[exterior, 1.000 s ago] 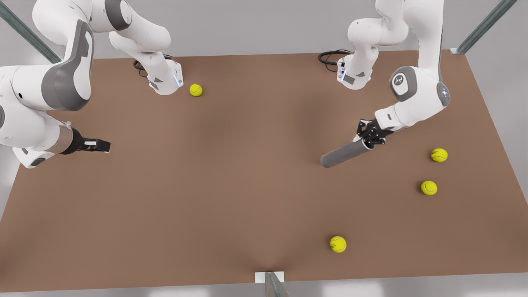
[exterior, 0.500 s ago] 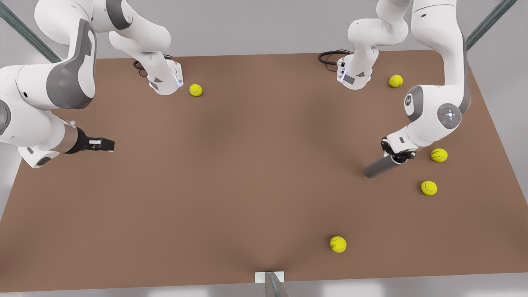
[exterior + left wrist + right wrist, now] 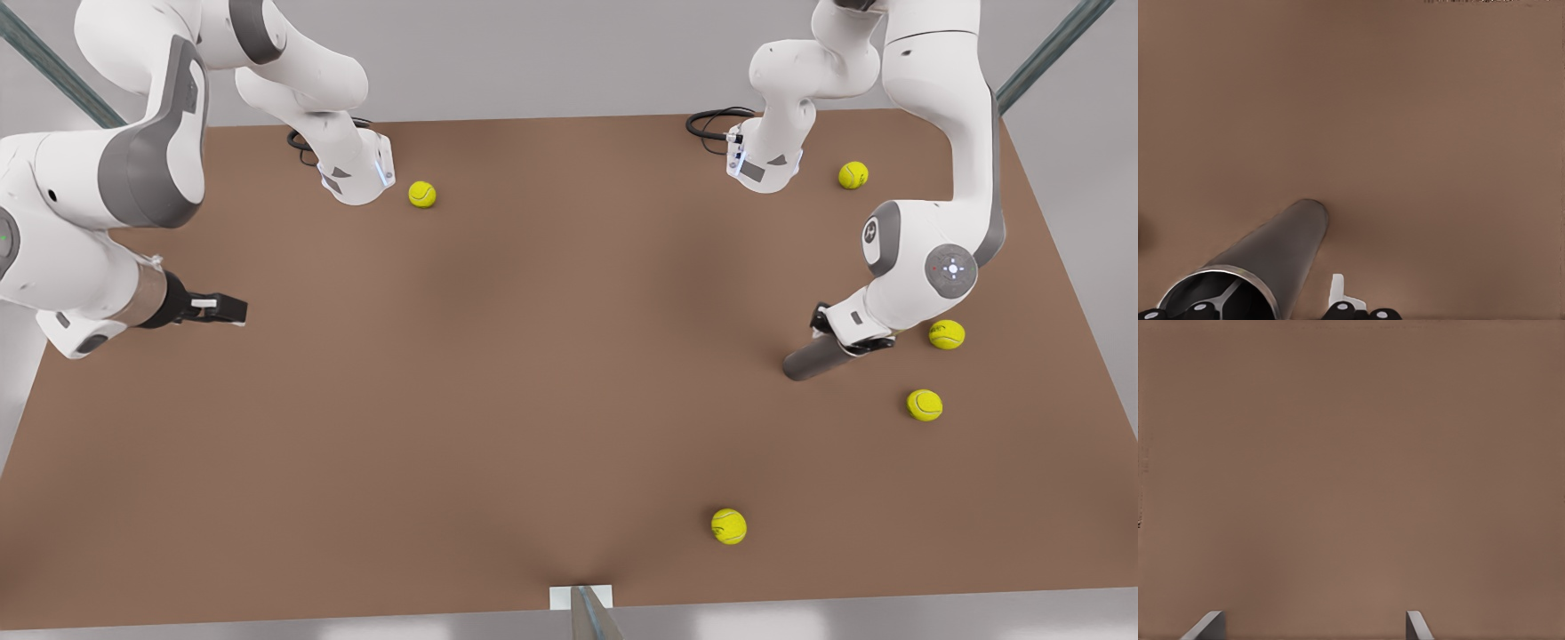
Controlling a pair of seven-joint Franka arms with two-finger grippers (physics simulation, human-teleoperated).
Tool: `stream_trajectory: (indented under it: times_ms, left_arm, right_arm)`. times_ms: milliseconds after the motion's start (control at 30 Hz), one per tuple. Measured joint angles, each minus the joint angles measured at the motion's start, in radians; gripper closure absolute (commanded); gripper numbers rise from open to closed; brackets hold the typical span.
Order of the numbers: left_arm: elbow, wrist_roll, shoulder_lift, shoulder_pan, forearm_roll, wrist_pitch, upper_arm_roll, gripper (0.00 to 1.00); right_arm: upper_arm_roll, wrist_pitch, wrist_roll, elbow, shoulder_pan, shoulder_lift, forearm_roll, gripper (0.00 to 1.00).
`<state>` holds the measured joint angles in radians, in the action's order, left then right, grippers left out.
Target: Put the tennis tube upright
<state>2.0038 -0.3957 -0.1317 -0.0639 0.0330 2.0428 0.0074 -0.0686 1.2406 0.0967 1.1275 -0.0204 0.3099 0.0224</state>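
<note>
**A:** The left gripper (image 3: 840,342) is on the front view's right, open at the rim end of the tennis tube (image 3: 811,360). The tube's lower end seems to sit on the brown table (image 3: 551,373), with two tennis balls (image 3: 946,334) close by and well clear of it.

**B:** And from the left wrist view you look straight down the tennis tube (image 3: 1275,257) – silvery rim (image 3: 1221,275) near the camera, far end meeting the tabletop. So it looks steeply raised, though I can't swear it's fully vertical.

**A:** What makes this step go well?

**B:** In my judgement – get the base flat on the table before letting go. Bring the wrist directly above the foot of the tube, settle it gently, then part the fingers slowly and lift straight up so nothing nudges the rim. A slim, tall cylinder will topple from a small sideways push.

**A:** And the right gripper (image 3: 222,309)?

**B:** It waits over on the front view's left, fingers (image 3: 1417,625) spread apart above bare table.

**A:** Anything you can't make out?

**B:** Plenty. The arm's wrist covers the gripper in the front view, so exactly how the fingers sit on the rim is hidden. The left wrist view cuts the gripper off at the frame edge, and I can't tell whether the base rests flat or on one edge.
</note>
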Motion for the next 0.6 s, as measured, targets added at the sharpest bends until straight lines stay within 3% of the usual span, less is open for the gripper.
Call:
stream_trajectory:
  times_ms: [400, 600]
  left_arm:
    - [-0.107, 0.059, 0.010, -0.003, -0.022, -0.078, 0.004, 0.00]
    - [-0.492, 0.120, -0.037, 0.042, 0.050, -0.360, 0.028, 0.00]
  right_arm:
    - [0.001, -0.017, 0.000, -0.001, -0.004, 0.001, 0.003, 0.00]
    - [0.001, -0.019, 0.000, -0.001, -0.003, 0.001, 0.004, 0.00]
